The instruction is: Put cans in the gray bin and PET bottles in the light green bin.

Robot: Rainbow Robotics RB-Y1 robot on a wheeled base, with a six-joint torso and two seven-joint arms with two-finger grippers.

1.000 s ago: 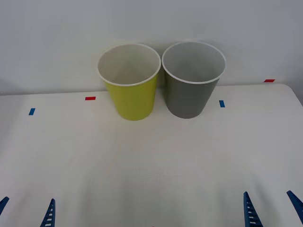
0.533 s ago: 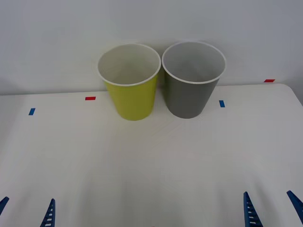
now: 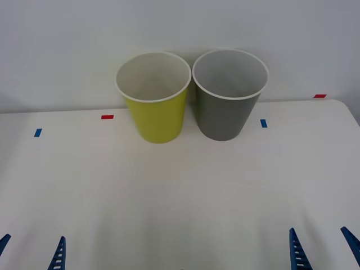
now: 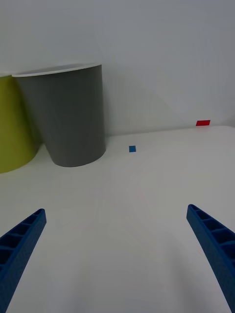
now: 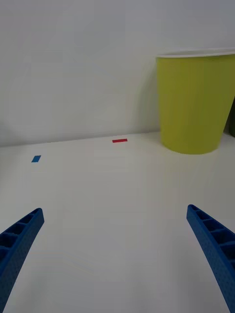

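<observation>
The left gripper (image 3: 31,251) hovers well above the near edge of the white table (image 3: 180,191), its blue ribbed fingers (image 5: 19,244) spread wide apart and gripping nothing. The right gripper (image 3: 322,247) hovers above the same near edge on the other side, its own fingers (image 4: 213,244) likewise spread wide and empty. Ahead of the left gripper and off toward the right gripper's side stands the light green bin (image 3: 154,98), upright near the wall, its white rim and pale inside facing up. Ahead of the right gripper and off toward the left gripper's side stands the gray bin (image 3: 229,95), also upright, its rim just beside that of the light green bin so that the two look nearly touching. Both bins are well apart from either gripper. From the left wrist, a red tape mark (image 5: 119,141) lies on the table ahead of the fingers, near the foot of the light green bin, and a blue tape mark (image 5: 35,158) lies farther out to the side. From the right wrist, a blue tape mark (image 4: 132,148) lies just beside the foot of the gray bin, and a red mark (image 4: 202,123) lies farther off by the wall.
</observation>
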